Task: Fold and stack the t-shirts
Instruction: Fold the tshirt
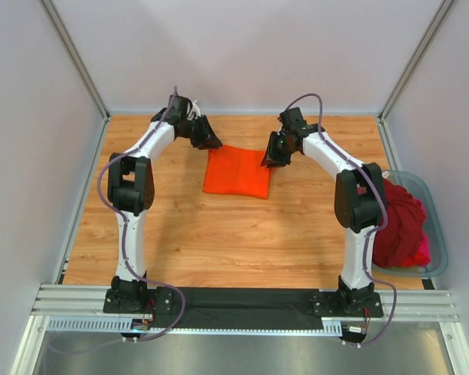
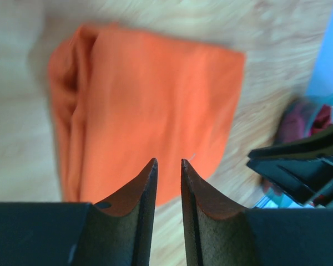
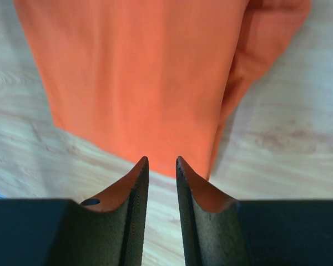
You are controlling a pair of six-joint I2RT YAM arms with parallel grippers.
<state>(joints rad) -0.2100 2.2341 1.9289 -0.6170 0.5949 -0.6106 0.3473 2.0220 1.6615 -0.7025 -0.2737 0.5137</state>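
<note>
A bright orange t-shirt (image 1: pixel 236 172) lies folded into a flat rectangle on the wooden table, far middle. My left gripper (image 1: pixel 209 141) hovers at its far left corner, jaws a narrow gap apart and empty. In the left wrist view the left gripper (image 2: pixel 168 162) is above the shirt (image 2: pixel 155 105). My right gripper (image 1: pixel 272 156) hovers over the shirt's right edge, jaws also slightly apart and empty. In the right wrist view the right gripper (image 3: pixel 161 159) is just above the shirt's (image 3: pixel 144 72) edge. Dark red (image 1: pixel 396 219) and magenta-pink (image 1: pixel 424 251) t-shirts lie bunched in the tub.
The grey-blue plastic tub (image 1: pixel 436 211) stands at the table's right edge beside the right arm. It also shows in the left wrist view (image 2: pixel 327 102), behind the right gripper's black fingers (image 2: pixel 299 166). White walls enclose the table on three sides.
</note>
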